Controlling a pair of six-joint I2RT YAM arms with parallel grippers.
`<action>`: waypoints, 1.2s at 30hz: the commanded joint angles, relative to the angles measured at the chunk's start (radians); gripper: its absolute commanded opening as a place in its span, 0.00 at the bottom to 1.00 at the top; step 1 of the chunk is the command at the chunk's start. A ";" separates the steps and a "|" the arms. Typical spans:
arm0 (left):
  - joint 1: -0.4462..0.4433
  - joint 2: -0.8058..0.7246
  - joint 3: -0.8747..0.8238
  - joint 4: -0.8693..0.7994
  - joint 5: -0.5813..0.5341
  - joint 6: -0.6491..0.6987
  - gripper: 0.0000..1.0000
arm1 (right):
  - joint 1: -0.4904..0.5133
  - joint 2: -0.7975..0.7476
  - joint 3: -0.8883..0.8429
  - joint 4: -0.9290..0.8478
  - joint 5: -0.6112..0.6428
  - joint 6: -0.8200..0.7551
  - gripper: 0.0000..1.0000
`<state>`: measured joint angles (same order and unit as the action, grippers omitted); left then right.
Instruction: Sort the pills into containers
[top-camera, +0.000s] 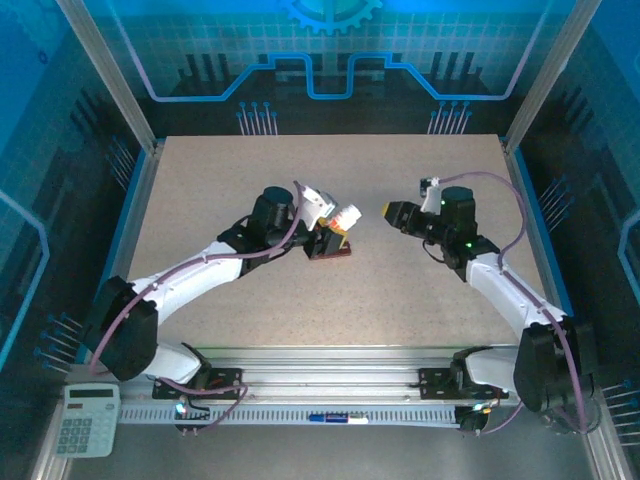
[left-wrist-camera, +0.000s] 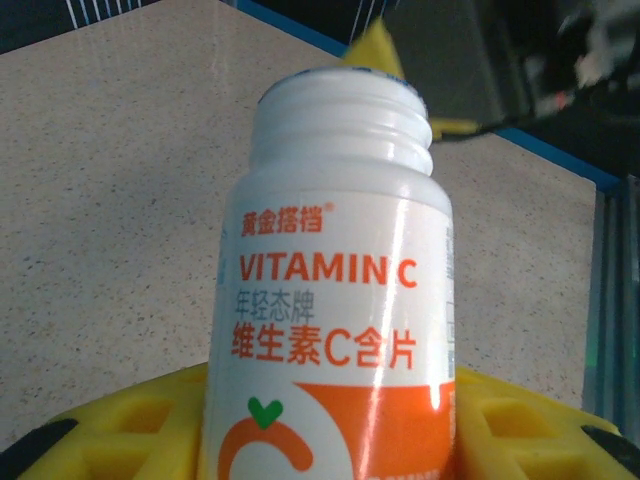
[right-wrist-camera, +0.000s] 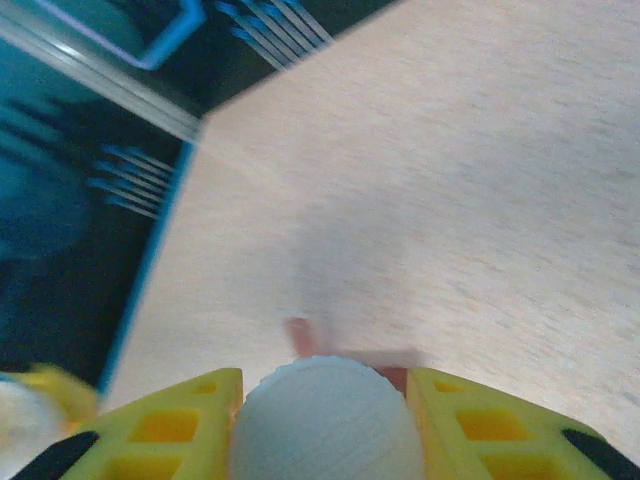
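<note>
Gripping a white bottle (left-wrist-camera: 335, 300), the left tool (top-camera: 338, 225) has its yellow fingers (left-wrist-camera: 120, 435) closed on the bottle's lower body. The label reads "VITAMIN C" in orange, with Chinese characters above and below. The bottle's threaded neck is bare and its mouth is uncovered.

In the overhead view the container (top-camera: 335, 250), a small dark reddish-brown strip, lies flat near the middle of the speckled beige table (top-camera: 250, 170). The bottle sits just above the container's far side, with its neck pointing to the right of the container. Whether the left tool touches the container cannot be told.

To the right of the container, apart from it, the right tool (top-camera: 388, 210) faces the bottle's mouth. Its yellow tip (left-wrist-camera: 375, 50) shows just behind the mouth in the left wrist view. The right wrist view shows this tool closed on a round, ribbed white cap (right-wrist-camera: 325, 425), held between two yellow fingers (right-wrist-camera: 170, 430). Just beyond the cap is a blurred reddish shape (right-wrist-camera: 297, 338), too unclear to identify.

Both arms reach inward from the near edge toward the container. Well to the near left of the container, off the table on the metal frame, lies a white calculator (top-camera: 86, 420).
</note>
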<state>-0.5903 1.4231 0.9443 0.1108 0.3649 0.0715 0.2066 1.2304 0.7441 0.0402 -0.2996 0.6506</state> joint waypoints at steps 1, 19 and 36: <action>-0.003 -0.042 -0.019 0.056 -0.048 -0.018 0.00 | 0.028 0.006 -0.059 -0.189 0.254 -0.090 0.34; -0.003 -0.058 -0.032 0.098 -0.076 -0.039 0.00 | 0.127 0.135 -0.163 -0.269 0.599 0.097 0.34; -0.003 -0.089 -0.067 0.119 -0.085 -0.050 0.00 | 0.167 0.155 -0.095 -0.325 0.569 0.061 0.65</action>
<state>-0.5903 1.3708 0.8967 0.1894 0.2913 0.0338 0.3618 1.4113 0.6144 -0.2455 0.2798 0.7238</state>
